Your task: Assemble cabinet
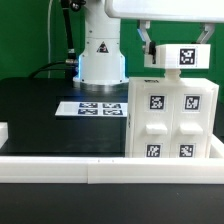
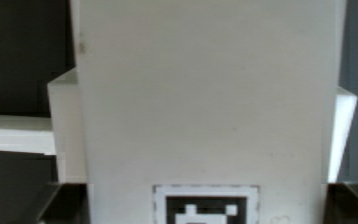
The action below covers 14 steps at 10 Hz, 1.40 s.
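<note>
Backdrop (image 1: 25, 35): flat green surface, filling the area behind the table on the exterior view's left. Whether it is wall or cloth cannot be told.

Table (image 1: 35, 115): matte black top, running from the backdrop to the front edge.

Rail (image 1: 50, 170): long, white, edging the table front across the full width of the exterior view. One vertical seam shows near mid-length.

Marker board (image 1: 97, 107): thin, white, flat on the table, well behind the rail.

Lighting: even, diffuse; shadows soft.

Wrist view: dark table surface, blurred, largely hidden by the white block held in the gripper.
</note>
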### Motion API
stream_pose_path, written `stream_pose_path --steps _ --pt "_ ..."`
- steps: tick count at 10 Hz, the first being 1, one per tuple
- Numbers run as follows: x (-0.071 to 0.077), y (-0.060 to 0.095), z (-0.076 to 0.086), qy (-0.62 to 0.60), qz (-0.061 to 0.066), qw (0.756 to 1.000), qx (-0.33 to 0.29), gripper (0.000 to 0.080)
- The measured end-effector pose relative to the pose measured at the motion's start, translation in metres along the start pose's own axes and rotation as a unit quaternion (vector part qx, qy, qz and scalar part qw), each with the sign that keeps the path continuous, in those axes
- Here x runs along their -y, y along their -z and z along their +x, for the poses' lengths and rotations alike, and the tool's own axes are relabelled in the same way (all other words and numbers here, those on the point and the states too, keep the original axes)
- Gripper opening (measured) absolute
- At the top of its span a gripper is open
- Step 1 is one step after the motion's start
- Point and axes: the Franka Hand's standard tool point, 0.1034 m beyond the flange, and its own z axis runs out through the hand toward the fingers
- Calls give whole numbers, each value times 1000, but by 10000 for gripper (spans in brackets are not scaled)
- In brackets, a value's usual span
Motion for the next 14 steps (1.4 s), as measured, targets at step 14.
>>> stream_pose_path --steps 14 --pt "1 -6 9 8 1 999 -39 797"
